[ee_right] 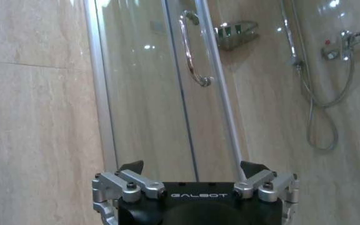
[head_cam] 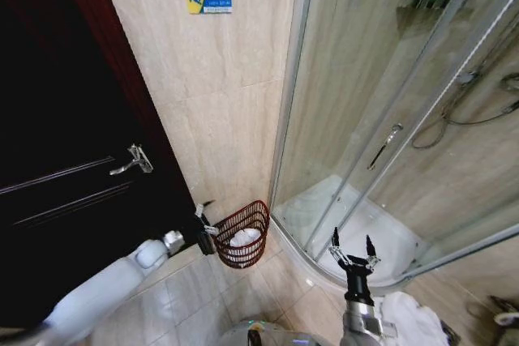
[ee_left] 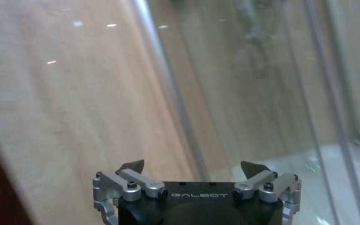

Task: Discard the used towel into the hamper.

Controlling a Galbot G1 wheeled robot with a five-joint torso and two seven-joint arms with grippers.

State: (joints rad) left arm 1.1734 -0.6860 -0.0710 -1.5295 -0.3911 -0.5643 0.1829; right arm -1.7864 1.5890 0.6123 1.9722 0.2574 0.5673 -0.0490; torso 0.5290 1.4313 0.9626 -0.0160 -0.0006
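low in the middle of the head view, the hamper (head_cam: 242,235) stands on the floor against the tiled wall, a white towel (head_cam: 245,237) lying inside. just left of it, the left gripper (head_cam: 203,222) is spread and empty. lower right, the right gripper (head_cam: 353,249) is also spread. the towel looks soft and light; pinch a bunched fold.
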